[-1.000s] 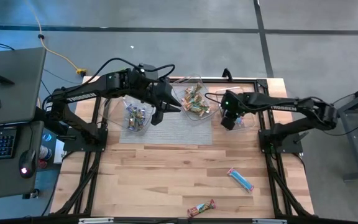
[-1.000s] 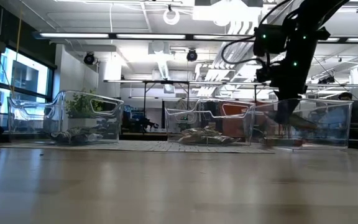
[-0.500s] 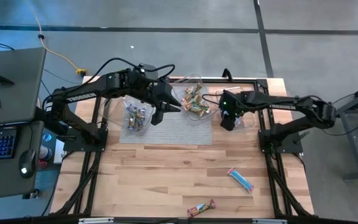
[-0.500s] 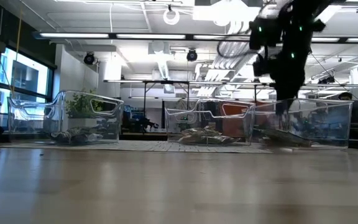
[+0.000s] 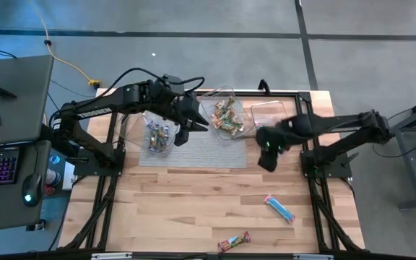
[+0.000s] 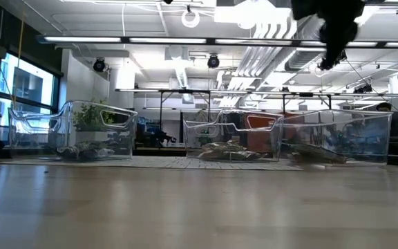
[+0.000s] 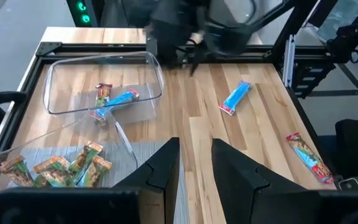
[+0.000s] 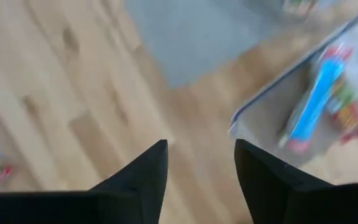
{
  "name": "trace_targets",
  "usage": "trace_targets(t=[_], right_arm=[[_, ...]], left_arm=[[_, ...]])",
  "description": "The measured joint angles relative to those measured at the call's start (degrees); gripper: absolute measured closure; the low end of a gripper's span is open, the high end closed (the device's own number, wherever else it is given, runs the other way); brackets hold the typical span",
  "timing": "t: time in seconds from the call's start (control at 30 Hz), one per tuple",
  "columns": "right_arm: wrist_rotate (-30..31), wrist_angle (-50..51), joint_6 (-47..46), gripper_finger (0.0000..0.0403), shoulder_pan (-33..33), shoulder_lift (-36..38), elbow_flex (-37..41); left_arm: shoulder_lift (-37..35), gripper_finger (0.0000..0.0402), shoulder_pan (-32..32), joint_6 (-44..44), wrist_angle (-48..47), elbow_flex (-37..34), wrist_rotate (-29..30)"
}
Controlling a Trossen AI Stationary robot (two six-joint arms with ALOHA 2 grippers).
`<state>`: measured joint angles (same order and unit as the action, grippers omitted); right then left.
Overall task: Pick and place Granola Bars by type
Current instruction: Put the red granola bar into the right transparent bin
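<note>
Hovering above the bare wood of the worktop, the right pincer sits just off the corner of the right-hand clear tub, its fingers spread apart with nothing between them. In that tub lie a light blue bar and a red-ended bar beside it. Two more bars lie loose on the worktop, well apart from this pincer toward the near edge: a light blue bar with pink ends and a red-ended green and blue bar.

The left pincer hangs over the grey mat, between the left tub, which holds purple and dark blue bars, and the middle tub, which holds green and tan bars. Its fingers stand a little apart and hold nothing.

White lettering runs along both arms, too small to read with certainty. The writing on the wrappers cannot be made out.
</note>
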<state>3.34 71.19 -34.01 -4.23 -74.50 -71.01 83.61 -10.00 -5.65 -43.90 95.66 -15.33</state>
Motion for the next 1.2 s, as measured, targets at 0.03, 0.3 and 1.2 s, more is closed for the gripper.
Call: trace_targets(t=[0.03, 0.3, 1.2], right_arm=[[-0.3, 0.6, -2.7, 0.0229, -2.2, 0.0, 0.6], [-8.0, -5.5, -29.8, 0.0225, -18.1, -0.2, 14.8], [-11.0, -40.9, -42.6, 0.0242, -32.7, -8.4, 33.3]], left_arm=[[0.0, 0.0312, 0.0, 0.0, -0.1, 0.0, 0.0], [0.0, 0.0312, 0.0, 0.0, -1.3, 0.0, 0.0], [0.0, 0.0312, 0.0, 0.0, -1.1, 0.0, 1.3]])
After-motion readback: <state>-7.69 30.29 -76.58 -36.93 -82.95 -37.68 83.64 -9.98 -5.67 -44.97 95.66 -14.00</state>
